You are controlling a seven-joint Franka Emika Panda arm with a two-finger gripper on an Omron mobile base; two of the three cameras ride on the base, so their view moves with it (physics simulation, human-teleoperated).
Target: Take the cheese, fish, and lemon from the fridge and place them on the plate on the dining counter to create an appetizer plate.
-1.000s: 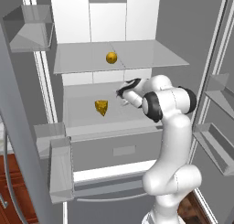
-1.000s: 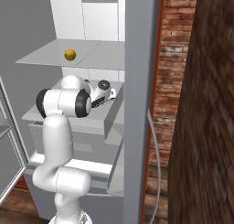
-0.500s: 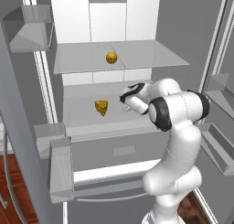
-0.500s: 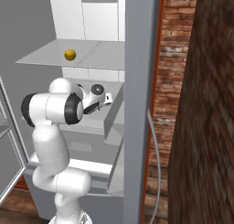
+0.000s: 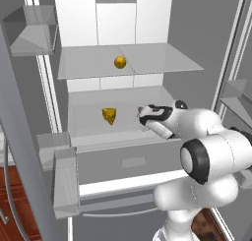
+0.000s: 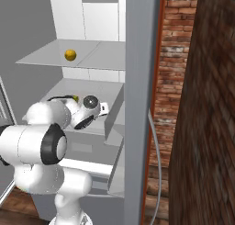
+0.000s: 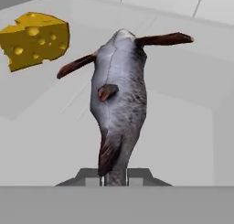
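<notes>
The fridge (image 5: 162,63) stands open in front of me. The round lemon (image 5: 120,62) (image 6: 69,54) rests on its upper glass shelf. On the shelf below lies the cheese (image 5: 110,115) (image 7: 34,39), a holed wedge. My gripper (image 5: 142,119) (image 7: 114,175) hovers over that lower shelf, to the right of the cheese, shut on the tail end of the grey fish (image 7: 119,95). The fish hangs clear of the shelf, its head pointing away from the hand. The plate and the dining counter are out of view.
A grey drawer front (image 5: 128,159) closes the fridge under the lower shelf. Clear door bins (image 5: 64,181) jut out at the left, with more bins (image 5: 236,95) on the right door. A brick wall (image 6: 176,59) stands beside the fridge.
The hand has drawn back and down from deeper over the lower shelf, carrying the fish, and the elbow has swung closer to the cameras. Lemon and cheese have stayed put.
</notes>
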